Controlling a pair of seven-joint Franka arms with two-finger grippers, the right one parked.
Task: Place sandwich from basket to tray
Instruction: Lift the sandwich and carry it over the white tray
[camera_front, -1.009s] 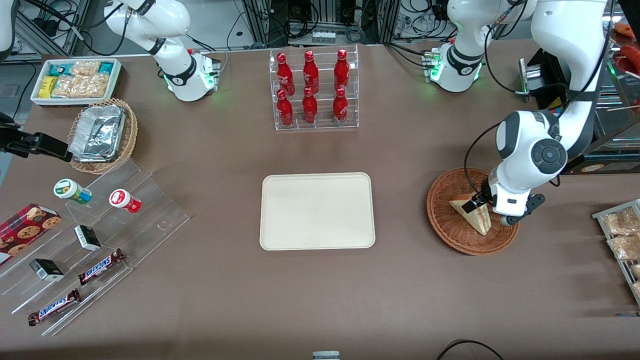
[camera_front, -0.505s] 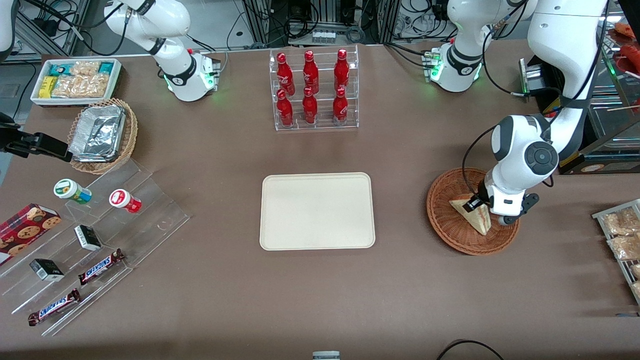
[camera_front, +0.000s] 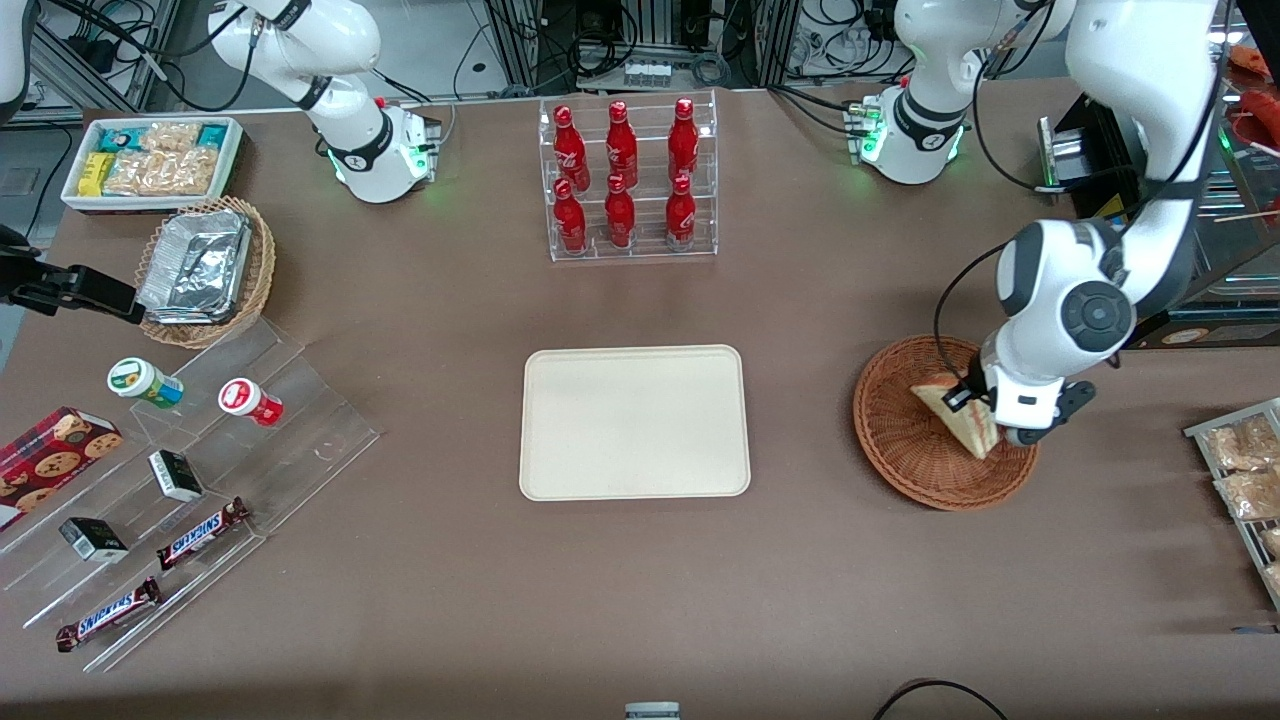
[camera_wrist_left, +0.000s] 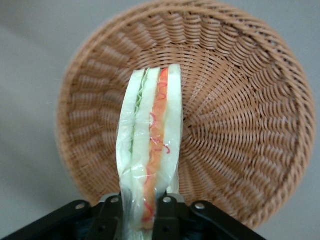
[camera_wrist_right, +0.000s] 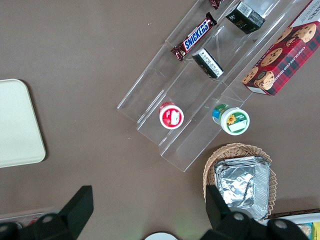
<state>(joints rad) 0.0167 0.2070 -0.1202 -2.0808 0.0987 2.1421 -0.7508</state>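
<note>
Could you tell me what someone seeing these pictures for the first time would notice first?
Most likely the gripper, shut on the sandwich and holding it above the basket at the working arm's end of the table. Next, the cream tray lying bare at the table's middle. Then the rack of red bottles, farther from the front camera than the tray.

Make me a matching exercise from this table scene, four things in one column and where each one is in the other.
Things:
1. sandwich
2. tray
3. red bottles
4. foil containers

Places:
A. in a clear tiered rack
B. bare on the table, nearer the front camera than the rack
C. in the tan wicker basket
D. pinched in the claw over the reddish-brown basket

Pairs: 1-D, 2-B, 3-A, 4-C
</note>
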